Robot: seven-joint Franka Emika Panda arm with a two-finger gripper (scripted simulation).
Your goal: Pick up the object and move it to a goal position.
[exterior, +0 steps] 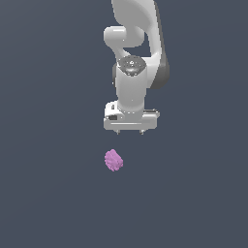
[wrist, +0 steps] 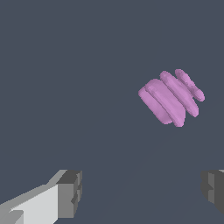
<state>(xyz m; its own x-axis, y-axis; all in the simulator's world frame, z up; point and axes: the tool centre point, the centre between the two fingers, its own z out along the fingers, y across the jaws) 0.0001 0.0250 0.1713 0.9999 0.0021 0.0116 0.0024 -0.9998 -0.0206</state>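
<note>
We're in approach: end effector (wrist: 140,192) spread wide, holding nothing, must centre over the object (exterior: 114,160) and descend.

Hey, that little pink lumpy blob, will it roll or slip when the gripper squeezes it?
The pink blob looks ridged and uneven, so flat fingers may seat poorly and twist it. Its lumpy shape probably keeps it from rolling far. It seems small against the gripper, so likely light.

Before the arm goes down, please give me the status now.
Gripper open, empty, apart from the object. Pink-purple bumpy blob lies alone on the grey surface, not between the fingers. Nothing in the way.
</note>
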